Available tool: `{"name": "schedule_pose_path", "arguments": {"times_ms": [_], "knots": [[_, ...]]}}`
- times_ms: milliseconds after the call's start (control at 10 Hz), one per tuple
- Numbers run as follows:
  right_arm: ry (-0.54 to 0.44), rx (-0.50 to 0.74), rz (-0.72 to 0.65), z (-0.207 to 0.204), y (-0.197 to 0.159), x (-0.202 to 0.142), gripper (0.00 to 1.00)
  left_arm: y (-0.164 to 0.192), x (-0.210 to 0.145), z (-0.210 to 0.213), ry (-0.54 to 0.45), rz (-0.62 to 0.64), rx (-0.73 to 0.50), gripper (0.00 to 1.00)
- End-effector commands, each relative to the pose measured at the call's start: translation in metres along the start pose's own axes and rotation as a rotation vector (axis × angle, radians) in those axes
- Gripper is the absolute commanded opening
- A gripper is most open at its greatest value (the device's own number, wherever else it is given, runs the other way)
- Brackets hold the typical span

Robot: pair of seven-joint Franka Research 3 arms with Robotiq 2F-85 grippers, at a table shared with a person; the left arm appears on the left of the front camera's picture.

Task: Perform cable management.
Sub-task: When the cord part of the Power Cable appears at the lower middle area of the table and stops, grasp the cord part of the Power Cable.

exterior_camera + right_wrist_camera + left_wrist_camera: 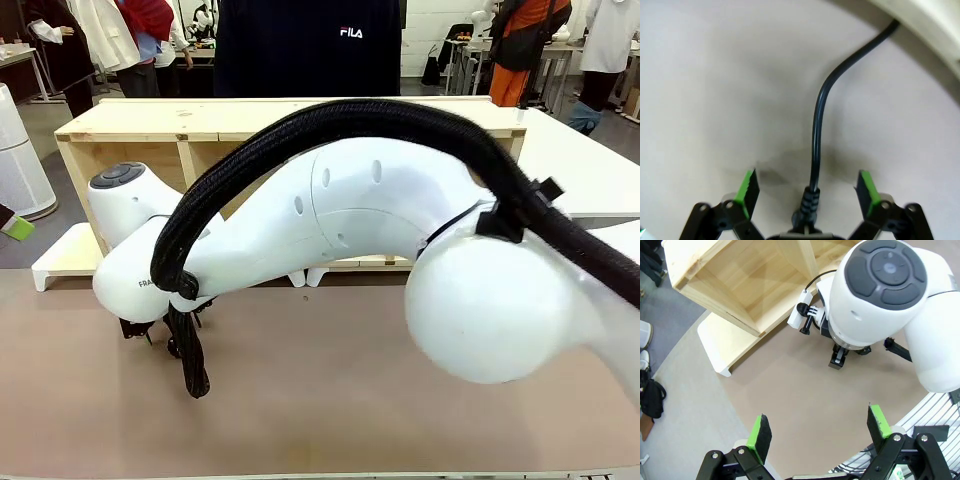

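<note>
Three views guide the grasp: front, the right arm (340,210) reaches low over the left side of the table (400,420); left wrist, the left gripper (820,432) hangs wide open, empty; right wrist, the cable (816,130) lies centred between the pads of the wide-open right gripper (809,185), so lower straight and close squarely.

One cable (816,130), one wooden shelf (150,125), one left claw (817,416), one right claw (807,180).

We look across the bench (300,420) from the front, the right arm (380,200) close before us. Our left wrist camera, higher, shares that arm and the wooden crate (150,130). The camera on the right end effector (808,186) hugs the bench.
</note>
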State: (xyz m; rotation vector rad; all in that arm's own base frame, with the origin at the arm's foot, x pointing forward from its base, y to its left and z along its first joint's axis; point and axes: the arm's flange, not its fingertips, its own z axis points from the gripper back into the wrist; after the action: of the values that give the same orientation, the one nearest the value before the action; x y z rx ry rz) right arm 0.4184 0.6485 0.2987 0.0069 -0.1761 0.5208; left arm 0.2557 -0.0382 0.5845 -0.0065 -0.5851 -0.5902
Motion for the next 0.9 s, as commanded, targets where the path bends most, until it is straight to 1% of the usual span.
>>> {"name": "schedule_pose_path", "arguments": {"times_ms": [0, 100, 400, 600, 700, 800], "knots": [[0.056, 0.025, -0.003, 0.003, 0.005, 0.019, 1.0, 0.001, 0.002, 0.0, -0.011, -0.006, 0.004, 1.0], [0.08, 0.026, -0.019, 0.003, 0.002, 0.016, 1.0, 0.001, 0.002, 0.0, -0.011, -0.006, 0.004, 1.0], [0.081, 0.035, -0.033, 0.01, -0.004, 0.01, 1.0, 0.001, 0.002, 0.0, -0.011, -0.006, 0.004, 1.0], [0.087, 0.036, -0.035, 0.007, -0.006, 0.011, 1.0, 0.001, 0.002, 0.0, -0.011, -0.006, 0.004, 1.0], [0.09, 0.009, -0.045, 0.003, -0.008, 0.013, 0.89, 0.001, 0.002, 0.0, -0.011, -0.006, 0.004, 1.0], [0.092, 0.006, -0.047, 0.002, -0.01, 0.013, 0.81, 0.001, 0.002, 0.0, -0.011, -0.006, 0.004, 1.0]]}}
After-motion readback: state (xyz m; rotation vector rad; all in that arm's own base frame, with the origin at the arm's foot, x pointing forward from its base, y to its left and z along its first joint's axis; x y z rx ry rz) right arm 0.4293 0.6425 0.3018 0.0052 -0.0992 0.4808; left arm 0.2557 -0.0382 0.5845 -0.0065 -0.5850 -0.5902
